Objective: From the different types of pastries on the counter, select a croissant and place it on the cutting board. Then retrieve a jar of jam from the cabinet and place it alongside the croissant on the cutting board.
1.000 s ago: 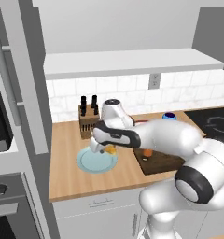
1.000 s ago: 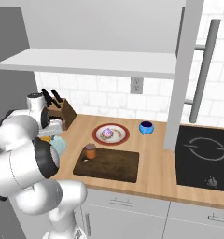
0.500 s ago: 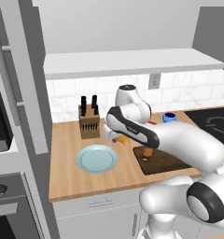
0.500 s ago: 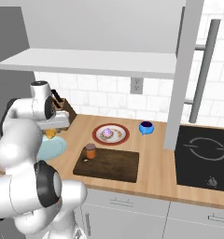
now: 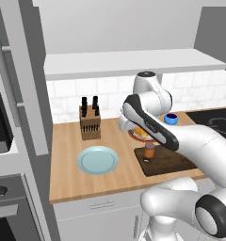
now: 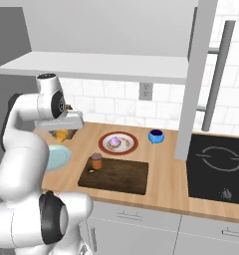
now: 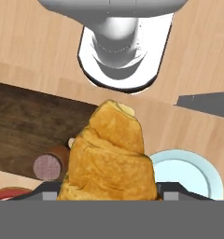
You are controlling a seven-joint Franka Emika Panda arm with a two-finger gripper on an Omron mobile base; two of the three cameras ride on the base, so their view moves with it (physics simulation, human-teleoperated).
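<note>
My gripper (image 6: 62, 130) is shut on the golden-yellow croissant (image 7: 111, 156), held in the air above the counter (image 5: 68, 141), left of the dark brown cutting board (image 6: 116, 175). The lower middle of the hand view is taken up by the croissant, which hides the gripper (image 7: 109, 192) tips. The jar of jam (image 6: 96, 161), orange-brown with a dark lid, stands upright on the board's left end. The other pastry (image 6: 115, 143), round with pink-purple frosting, lies on a red-rimmed plate behind the board. The pale cabinet (image 6: 101, 67) runs along the wall above.
A light blue plate (image 5: 98, 160) lies on the counter at the left, below the hand. A knife block (image 5: 90, 120) stands near the wall. A small blue bowl (image 6: 156, 135) sits right of the red plate, and a black cooktop (image 6: 218, 169) lies further right.
The arm has lifted the croissant off the blue plate area and swung it to the right, toward the cutting board. The jar and the frosted pastry have not moved.
</note>
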